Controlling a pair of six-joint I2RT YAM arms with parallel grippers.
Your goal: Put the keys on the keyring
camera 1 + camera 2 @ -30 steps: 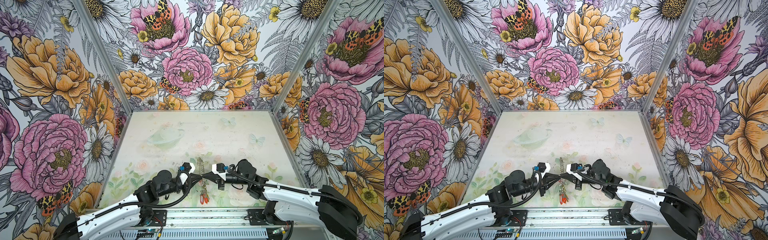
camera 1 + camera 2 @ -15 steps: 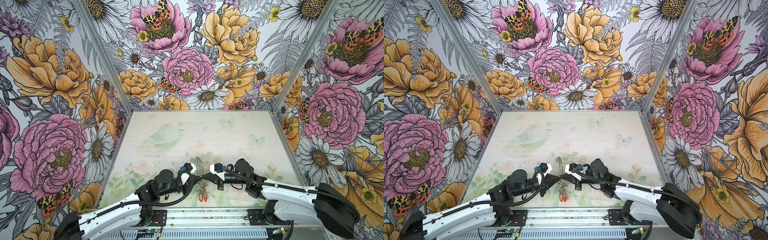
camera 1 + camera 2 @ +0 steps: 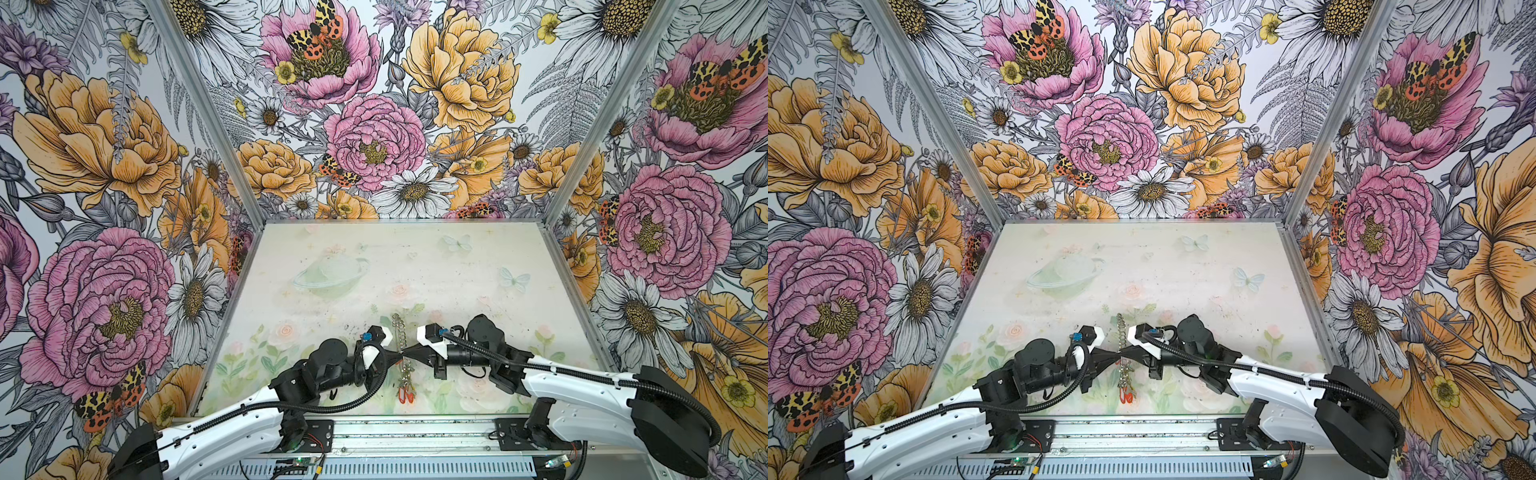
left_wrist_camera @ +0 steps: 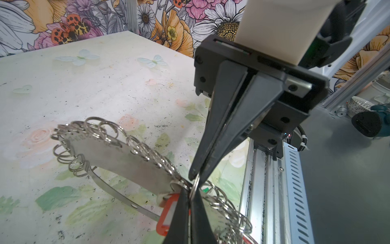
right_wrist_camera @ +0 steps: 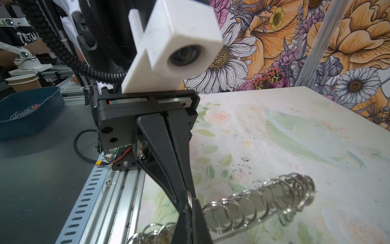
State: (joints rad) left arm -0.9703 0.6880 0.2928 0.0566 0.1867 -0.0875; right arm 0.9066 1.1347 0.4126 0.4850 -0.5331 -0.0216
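- Keyring (image 3: 400,332) stretches front to back over the counter (image 3: 415,266).
- My left end effector (image 3: 398,354) and my right end effector (image 3: 411,354) meet tip to tip at its middle, both clamped on one wire ring (image 4: 195,186).
- Red key tag (image 3: 405,394) lies at the keyring's near end.
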